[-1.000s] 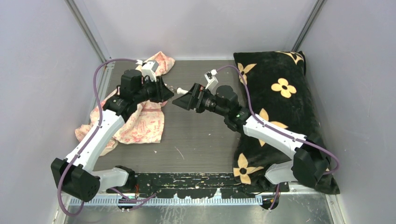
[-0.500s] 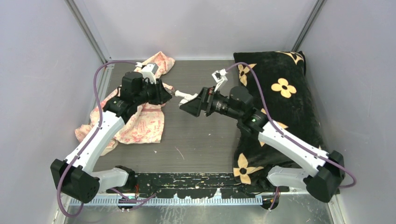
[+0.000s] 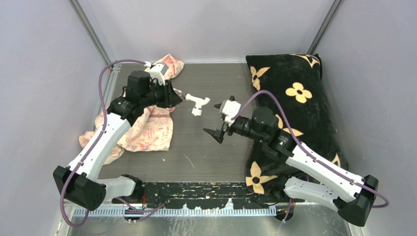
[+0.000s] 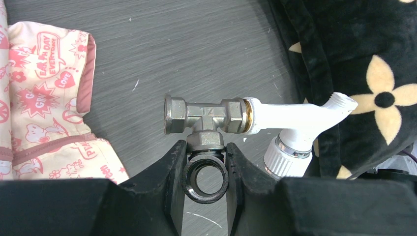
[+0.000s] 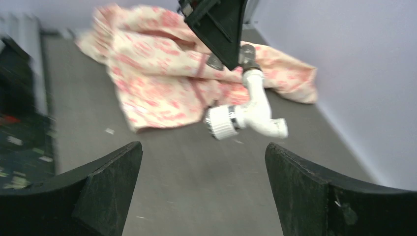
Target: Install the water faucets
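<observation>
The tap [image 4: 295,118] is a small white plastic piece. I'd expect it to be light, stiff and fairly slick, with threads that would strip or cross if forced. Its brass-coloured end sits in one arm of the metal tee fitting [image 4: 204,115], and the collar there is touching the fitting's nut, so it looks seated or close to it. The fitting should be the heavier, harder part. Its hex flats and stem give the surest hold, and the left fingers [image 4: 164,179] are closed on that stem from both sides. They hold the joined pair in the air over the far half of the desk [image 3: 196,145], between the cloth [image 3: 147,130] at the left edge and the cushion [image 3: 295,93] along the right. If the tap needs more turning, I would take it by the straight body just beside the collar. I'd avoid the ribbed knob, which I expect would only spin the valve, and the thin spout, which gives leverage but could snap. The right fingers [image 5: 105,182] are spread wide and empty, hovering nearer the desk's middle, well apart from the tap and facing it.
</observation>
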Action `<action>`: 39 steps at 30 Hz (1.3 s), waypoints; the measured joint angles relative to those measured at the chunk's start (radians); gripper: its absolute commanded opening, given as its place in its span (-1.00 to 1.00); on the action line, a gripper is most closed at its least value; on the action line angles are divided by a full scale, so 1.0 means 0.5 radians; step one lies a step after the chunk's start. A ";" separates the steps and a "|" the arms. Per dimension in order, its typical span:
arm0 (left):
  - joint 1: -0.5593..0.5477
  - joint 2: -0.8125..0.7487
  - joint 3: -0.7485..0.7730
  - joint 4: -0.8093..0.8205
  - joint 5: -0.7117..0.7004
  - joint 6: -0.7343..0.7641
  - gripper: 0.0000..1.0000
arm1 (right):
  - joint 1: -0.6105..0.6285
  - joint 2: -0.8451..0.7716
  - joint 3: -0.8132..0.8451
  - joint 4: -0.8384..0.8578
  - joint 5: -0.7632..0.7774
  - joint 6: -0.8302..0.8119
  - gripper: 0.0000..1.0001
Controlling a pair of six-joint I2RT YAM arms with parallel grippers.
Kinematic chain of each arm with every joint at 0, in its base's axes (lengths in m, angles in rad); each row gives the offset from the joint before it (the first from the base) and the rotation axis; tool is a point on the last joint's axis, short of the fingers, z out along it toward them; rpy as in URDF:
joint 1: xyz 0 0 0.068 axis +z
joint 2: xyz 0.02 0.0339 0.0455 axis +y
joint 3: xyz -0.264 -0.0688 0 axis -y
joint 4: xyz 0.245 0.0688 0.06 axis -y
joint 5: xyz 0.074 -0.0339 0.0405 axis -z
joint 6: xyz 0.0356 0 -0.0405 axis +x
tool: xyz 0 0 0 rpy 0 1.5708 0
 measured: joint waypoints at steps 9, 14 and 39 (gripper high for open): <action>0.000 0.045 0.042 -0.079 0.063 0.006 -1.00 | 0.352 0.225 -0.245 0.363 0.628 -1.248 0.99; 0.000 0.053 0.044 -0.089 0.091 0.006 -1.00 | 0.436 0.497 -0.248 0.655 0.865 -1.802 0.99; 0.002 0.092 0.072 -0.018 0.177 0.046 -1.00 | 0.417 0.847 0.444 0.087 1.010 -1.328 -0.25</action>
